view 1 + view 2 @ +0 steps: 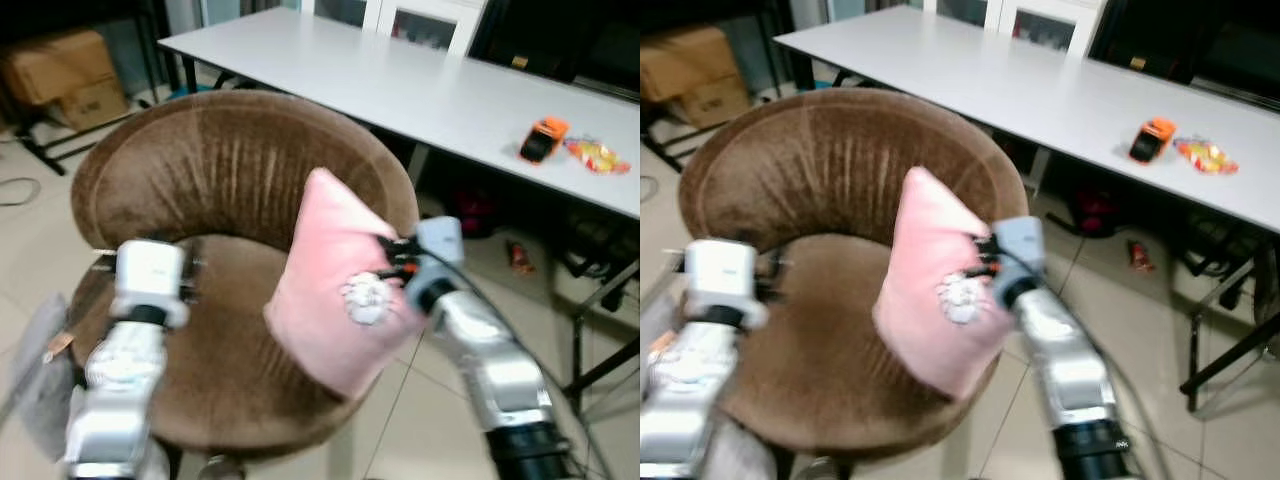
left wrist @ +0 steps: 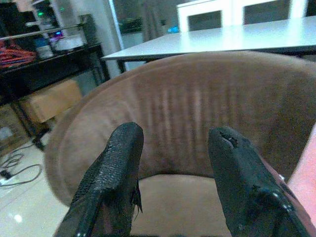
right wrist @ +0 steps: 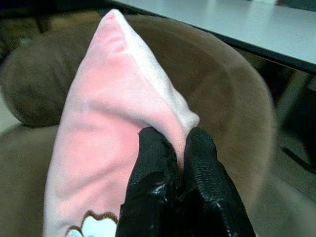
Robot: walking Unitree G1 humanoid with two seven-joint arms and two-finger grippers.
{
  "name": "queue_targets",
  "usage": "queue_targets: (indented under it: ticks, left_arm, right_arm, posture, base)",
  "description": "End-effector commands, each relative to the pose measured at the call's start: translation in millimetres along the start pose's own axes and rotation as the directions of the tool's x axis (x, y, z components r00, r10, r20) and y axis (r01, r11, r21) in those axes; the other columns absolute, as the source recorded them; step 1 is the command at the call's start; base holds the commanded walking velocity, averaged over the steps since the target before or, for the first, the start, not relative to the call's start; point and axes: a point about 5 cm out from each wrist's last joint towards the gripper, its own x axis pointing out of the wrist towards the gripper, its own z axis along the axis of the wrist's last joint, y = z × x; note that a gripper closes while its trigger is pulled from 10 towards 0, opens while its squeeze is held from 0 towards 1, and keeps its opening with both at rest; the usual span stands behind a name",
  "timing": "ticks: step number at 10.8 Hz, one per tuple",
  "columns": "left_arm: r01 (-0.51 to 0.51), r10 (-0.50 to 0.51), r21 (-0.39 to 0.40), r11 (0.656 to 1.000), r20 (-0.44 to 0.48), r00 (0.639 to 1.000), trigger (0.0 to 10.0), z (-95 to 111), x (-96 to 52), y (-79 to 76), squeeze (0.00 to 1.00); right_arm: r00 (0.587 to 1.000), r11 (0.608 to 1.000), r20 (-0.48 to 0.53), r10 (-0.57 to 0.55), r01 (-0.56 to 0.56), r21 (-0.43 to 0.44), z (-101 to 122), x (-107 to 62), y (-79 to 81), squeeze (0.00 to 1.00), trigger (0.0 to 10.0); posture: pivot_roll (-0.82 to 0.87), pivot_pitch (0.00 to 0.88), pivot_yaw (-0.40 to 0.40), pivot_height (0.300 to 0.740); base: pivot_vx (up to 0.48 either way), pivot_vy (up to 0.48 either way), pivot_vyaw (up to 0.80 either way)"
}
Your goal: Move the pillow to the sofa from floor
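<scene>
A pink pillow (image 1: 335, 280) with a small white and brown patch stands on edge on the right side of the brown round sofa chair (image 1: 230, 160). Its lower corner hangs over the seat's front right rim. My right gripper (image 3: 175, 140) is shut on the pillow's right edge, both black fingers pinching the fabric fold. My left gripper (image 2: 175, 138) is open with nothing between its fingers. It hovers over the left part of the seat and points at the chair's curved backrest (image 2: 197, 108). The left wrist (image 1: 150, 272) is well clear of the pillow.
A long white table (image 1: 400, 80) runs behind the chair, carrying an orange toy car (image 1: 543, 138) and a colourful packet (image 1: 597, 155). Black table legs (image 1: 590, 330) stand at the right. Cardboard boxes (image 1: 60, 70) sit at the far left. Tiled floor (image 1: 420, 420) lies before the chair.
</scene>
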Motion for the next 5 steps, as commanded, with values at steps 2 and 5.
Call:
queue_targets:
  ticks: [2, 5]
  left_arm:
    - [-0.011, 0.011, 0.018, 1.0, -0.007, 1.0, 10.0, 0.5, 1.1, 3.2, 0.0]
    - [-0.001, 0.001, 0.016, 1.0, -0.002, 1.0, 10.0, 1.2, 2.8, 2.4, 0.0]
  right_arm:
    - [0.999, 1.0, 0.031, -0.009, 0.009, -0.006, 10.8, 2.0, 0.8, 0.0, 10.0]
    - [0.999, 0.999, 0.023, -0.035, 0.035, 0.001, 10.9, -0.4, -4.4, 0.0, 10.0]
  posture:
    - [0.02, 0.0, -0.06, 0.74]
    - [0.02, 0.0, -0.047, 0.74]
  base:
    - [0.0, -0.306, 0.0]
    - [0.0, -0.198, 0.0]
